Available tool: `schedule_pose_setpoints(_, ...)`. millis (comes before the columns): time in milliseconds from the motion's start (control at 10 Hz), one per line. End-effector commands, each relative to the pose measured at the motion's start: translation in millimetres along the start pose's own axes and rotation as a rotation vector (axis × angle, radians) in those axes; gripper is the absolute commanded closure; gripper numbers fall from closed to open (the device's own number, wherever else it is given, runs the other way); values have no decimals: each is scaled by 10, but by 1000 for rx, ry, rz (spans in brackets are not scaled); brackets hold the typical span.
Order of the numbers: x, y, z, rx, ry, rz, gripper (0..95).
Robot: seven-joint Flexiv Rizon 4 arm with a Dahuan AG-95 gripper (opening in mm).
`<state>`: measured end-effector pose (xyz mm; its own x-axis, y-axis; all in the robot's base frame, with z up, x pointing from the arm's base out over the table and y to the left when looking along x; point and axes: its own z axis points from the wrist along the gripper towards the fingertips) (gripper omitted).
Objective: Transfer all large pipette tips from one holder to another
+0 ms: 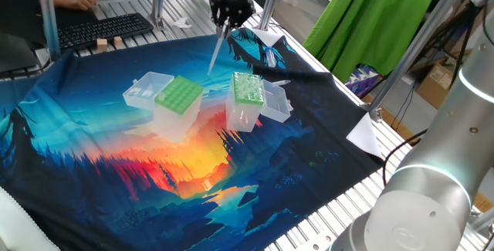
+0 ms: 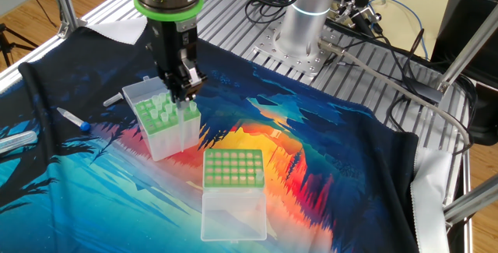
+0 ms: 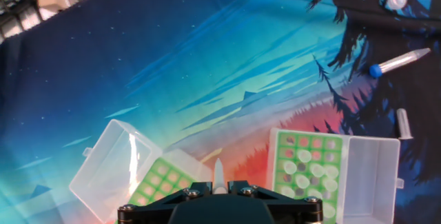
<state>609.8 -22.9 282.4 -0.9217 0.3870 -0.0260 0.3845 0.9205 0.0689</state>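
Now the end effector, pointing down, grasps one large pipette tip, hanging above the cloth at twelve o'clock from both green-topped boxes.

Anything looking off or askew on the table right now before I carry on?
The pipette tip in the gripper hangs slanted rather than plumb, which could spoil insertion. Loose tubes lie on the cloth away from both boxes: a blue-capped tube and a clear one. Both boxes stand upright, lids open.
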Motion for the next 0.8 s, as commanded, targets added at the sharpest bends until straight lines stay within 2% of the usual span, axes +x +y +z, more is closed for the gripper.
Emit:
schedule_pose_setpoints(100,-21,2,-2,53,22,10,950)
schedule_pose_setpoints(200,-21,2,-2,68,31,10,950)
schedule_pose_setpoints(300,-21,2,-2,66,48,12,950)
schedule_pose_setpoints(500,-21,2,-2,84,65,15,950)
schedule_pose_setpoints(600,-21,2,-2,115,65,7,950)
schedule_pose_setpoints(800,-21,2,-2,123,65,10,950)
